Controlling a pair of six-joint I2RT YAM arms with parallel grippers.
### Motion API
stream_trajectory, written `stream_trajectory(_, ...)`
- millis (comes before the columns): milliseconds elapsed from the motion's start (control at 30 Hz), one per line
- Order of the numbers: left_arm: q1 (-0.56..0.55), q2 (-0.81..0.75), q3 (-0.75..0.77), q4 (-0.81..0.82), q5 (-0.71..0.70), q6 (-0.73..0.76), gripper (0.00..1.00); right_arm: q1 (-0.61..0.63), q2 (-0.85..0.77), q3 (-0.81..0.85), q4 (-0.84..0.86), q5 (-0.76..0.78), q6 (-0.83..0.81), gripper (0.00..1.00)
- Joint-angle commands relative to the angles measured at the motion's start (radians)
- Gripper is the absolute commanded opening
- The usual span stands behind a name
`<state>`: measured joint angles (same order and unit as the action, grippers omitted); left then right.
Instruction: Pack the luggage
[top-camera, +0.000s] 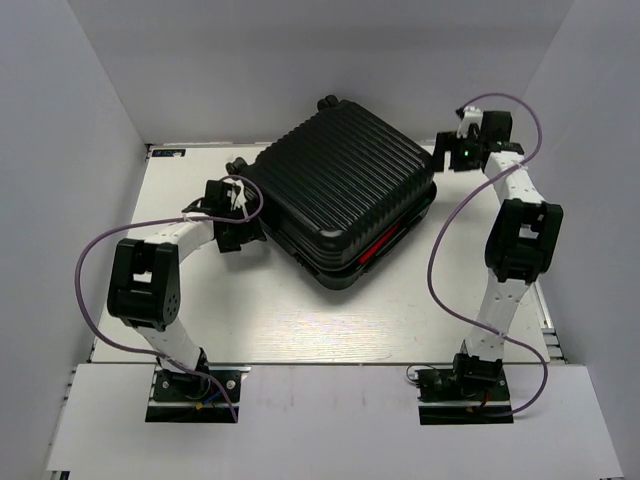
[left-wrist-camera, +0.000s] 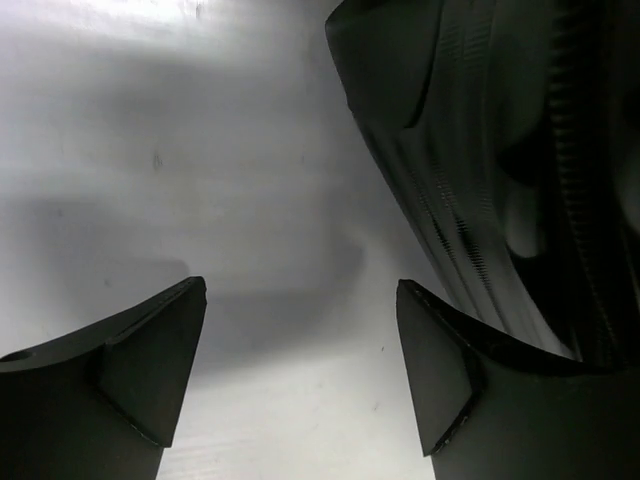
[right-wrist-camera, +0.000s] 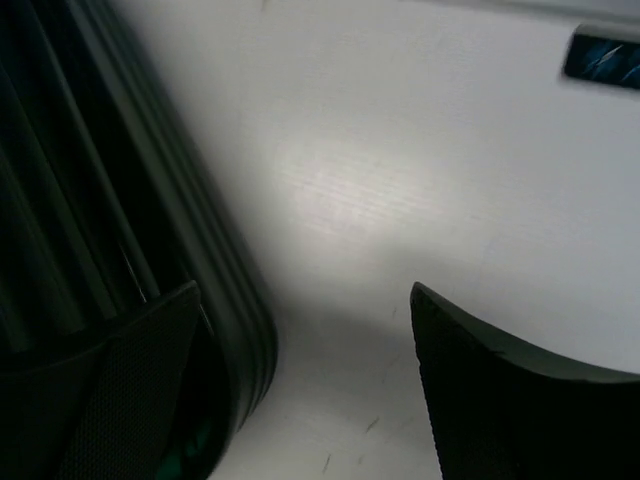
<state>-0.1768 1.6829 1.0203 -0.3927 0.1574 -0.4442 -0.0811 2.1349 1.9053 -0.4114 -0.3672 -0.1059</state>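
The luggage (top-camera: 345, 195), a big black ribbed suitcase, lies flat and turned at an angle in the middle of the table, lid down, with something red (top-camera: 380, 245) showing in the seam at its near right edge. My left gripper (top-camera: 240, 232) stands open beside its left edge; in the left wrist view the shell (left-wrist-camera: 500, 150) rises just past my right finger (left-wrist-camera: 435, 370), with only bare table between the fingers (left-wrist-camera: 300, 370). My right gripper (top-camera: 447, 152) is open at the far right corner, its left finger (right-wrist-camera: 130, 390) lying against the ribbed shell (right-wrist-camera: 90, 200).
White walls close in the table (top-camera: 260, 320) on the left, right and back. Purple cables (top-camera: 95, 255) loop beside each arm. A small dark label (right-wrist-camera: 605, 58) sits on the table near the back edge, behind the right gripper.
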Motion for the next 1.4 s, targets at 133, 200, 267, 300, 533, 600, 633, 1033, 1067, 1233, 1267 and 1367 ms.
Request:
stream_trajectory(133,-0.006,0.012,0.061,0.066,0.071,0.044,0.84,0.058,-0.313,-0.513,0.094,-0.060,-0.049,0.84)
stream_trajectory(200,-0.003,-0.047,0.012,0.048,0.076,0.071,0.84,0.049,-0.370,-0.581,0.180,0.171,0.082,0.88)
stream_trajectory(267,0.003,-0.137,-0.017,0.034,0.068,0.107,0.84,0.043,-0.394,-0.554,0.155,0.298,0.147,0.90)
stream_trajectory(300,0.003,-0.161,-0.041,0.016,0.058,0.133,0.85,0.038,-0.397,-0.486,0.082,0.521,0.261,0.90)
stream_trajectory(533,0.244,-0.130,0.077,-0.164,-0.161,0.043,0.82,0.007,-0.427,-0.351,-0.256,0.728,0.512,0.90)
stream_trajectory(600,0.305,-0.069,0.131,-0.097,-0.084,0.025,0.78,0.007,-0.504,-0.486,-0.235,0.690,0.537,0.90)
stream_trajectory(633,0.327,0.034,0.244,-0.034,-0.041,0.019,0.76,0.007,-0.567,-0.561,-0.218,0.629,0.560,0.90)
stream_trajectory(1033,0.198,0.851,1.166,0.221,0.261,-0.013,0.79,0.070,-0.632,-0.890,0.100,0.194,0.566,0.90)
stream_trajectory(1067,0.191,0.865,1.158,0.301,0.277,-0.068,0.79,0.078,-0.607,-0.869,0.100,0.177,0.565,0.90)
stream_trajectory(1233,0.088,0.876,1.086,0.386,0.445,-0.053,0.84,0.124,-0.489,-0.777,0.103,0.186,0.580,0.90)
stream_trajectory(1267,0.079,0.864,1.046,0.437,0.502,-0.060,0.84,0.122,-0.474,-0.747,0.102,0.191,0.586,0.90)
stream_trajectory(1367,0.068,0.732,0.760,0.662,0.641,-0.146,0.72,0.121,-0.420,-0.669,0.088,0.231,0.569,0.90)
